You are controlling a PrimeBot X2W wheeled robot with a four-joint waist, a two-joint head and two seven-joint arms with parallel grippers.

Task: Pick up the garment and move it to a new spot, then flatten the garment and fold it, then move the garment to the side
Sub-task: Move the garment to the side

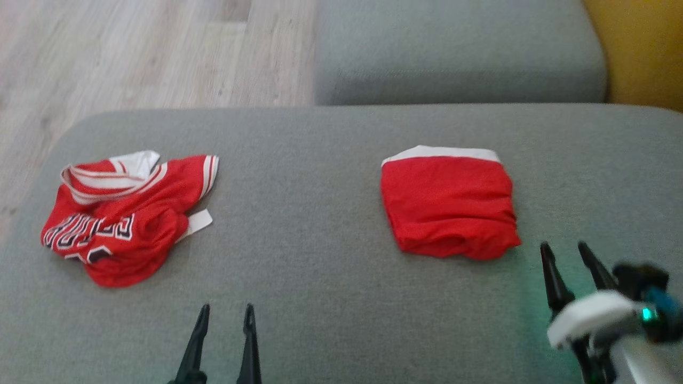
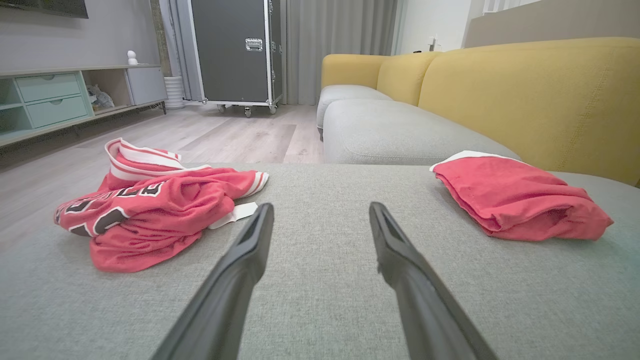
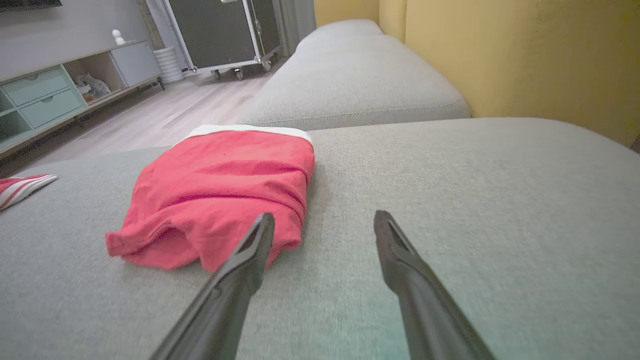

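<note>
Over at the left, pale wooden floor (image 1: 133, 53) runs alongside the big grey sofa cushion (image 1: 309, 213) that everything lies on. Near that cushion's left edge sits the crumpled jersey (image 1: 122, 218), red with white-and-red striped trim and dark lettering edged in white. It is bunched up in a heap, and a small white tag (image 1: 198, 221) pokes out on its right side.

Just right of it, and nearer the robot, the left tool (image 1: 227, 309) hangs above bare fabric with its two dark fingers spread wide and nothing between them. It is clear of the jersey.

Further right, well apart from the heap, the folded garment (image 1: 448, 205) lies flat as a tidy red rectangle. A white band runs along its far edge and soft wrinkles along its near one.

The right tool (image 1: 563, 248) hovers just beside that garment's near right corner, its jaws wide apart too and gripping nothing. Neither fingertip brushes the cloth.

Beyond lies a second grey cushion (image 1: 453, 48), and a yellow backrest (image 1: 645, 48) rises at the far right.
</note>
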